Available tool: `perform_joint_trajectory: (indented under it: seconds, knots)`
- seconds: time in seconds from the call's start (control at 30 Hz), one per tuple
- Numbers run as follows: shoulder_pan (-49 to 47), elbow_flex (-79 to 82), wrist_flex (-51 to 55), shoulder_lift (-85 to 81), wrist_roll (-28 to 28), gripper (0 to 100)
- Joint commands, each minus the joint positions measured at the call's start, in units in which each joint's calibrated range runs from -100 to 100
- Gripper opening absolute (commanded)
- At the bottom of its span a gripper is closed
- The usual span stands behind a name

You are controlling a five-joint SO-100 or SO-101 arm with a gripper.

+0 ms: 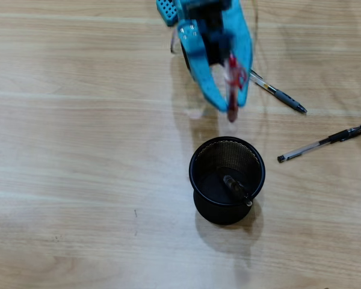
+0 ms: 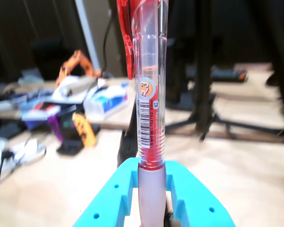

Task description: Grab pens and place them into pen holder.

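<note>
Red-and-clear pen (image 1: 232, 90) clenched in blue gripper (image 1: 227, 108), long axis along the fingers | pen holder (image 1: 227, 180) just below it in overhead view (one pen already inside) | two pens on table.

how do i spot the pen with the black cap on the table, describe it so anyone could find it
Start at the black mesh cup in the middle of the wooden table in the overhead view. Look just right of it: a clear pen lies flat, tilted. Unlike the grey-grip pen above it, its upper right end is a long black cap.
</note>
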Motion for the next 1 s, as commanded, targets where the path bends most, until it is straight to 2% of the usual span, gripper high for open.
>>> perform_joint_trajectory:
  seconds: [0.0, 0.5, 0.7, 0.97]
  knots:
    - [-0.44, -4.71, -1.53, 4.97, 0.43, 2]
    - [0.02, -4.35, -6.45, 14.48, 0.48, 3]
    - [-0.44, -4.53, -6.45, 15.25, 1.63, 11]
    - [-0.62, -4.62, -6.45, 14.48, 2.16, 11]
